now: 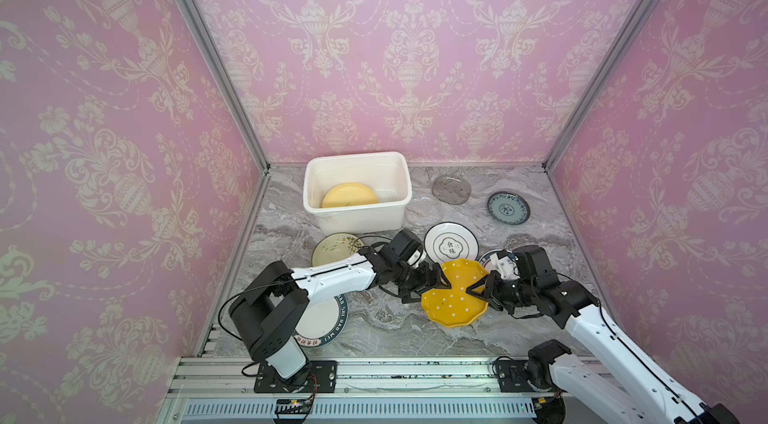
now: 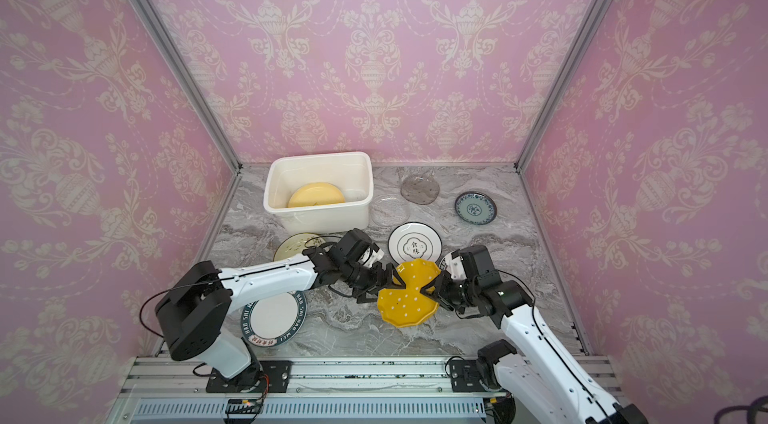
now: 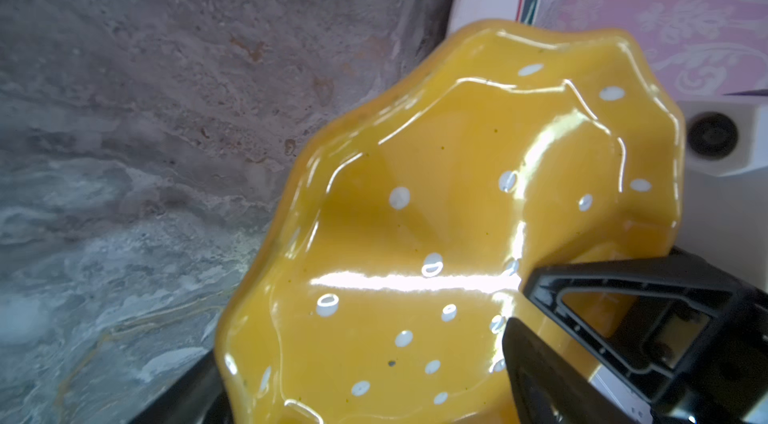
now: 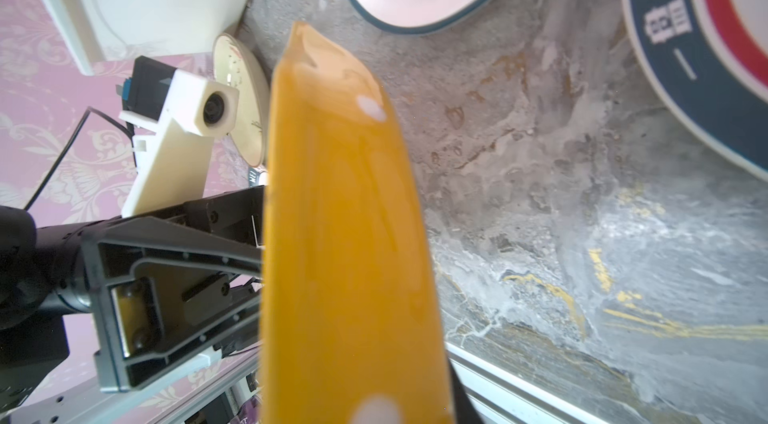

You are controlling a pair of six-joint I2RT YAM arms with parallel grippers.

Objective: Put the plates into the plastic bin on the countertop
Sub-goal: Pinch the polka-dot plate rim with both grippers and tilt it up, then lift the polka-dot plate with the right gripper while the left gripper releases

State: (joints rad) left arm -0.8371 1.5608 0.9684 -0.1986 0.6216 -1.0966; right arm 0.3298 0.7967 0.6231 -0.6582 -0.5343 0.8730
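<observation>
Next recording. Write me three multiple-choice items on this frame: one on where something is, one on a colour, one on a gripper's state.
1. Where is the pale yellow plate?
A) on the front rail
B) leaning on the wallpaper
C) in the plastic bin

2. The dotted plate between the left gripper and the right gripper is:
A) yellow with white dots
B) clear
C) blue

3. The left gripper's jaws are:
A) shut on the bin's rim
B) spread wide at the dotted plate's edge
C) shut in the air

Key:
1. C, as both top views show it lying on the bin's floor.
2. A, as the left wrist view shows glossy yellow with white dots.
3. B, as the jaws stand wide apart at the plate's rim in both top views.
</observation>
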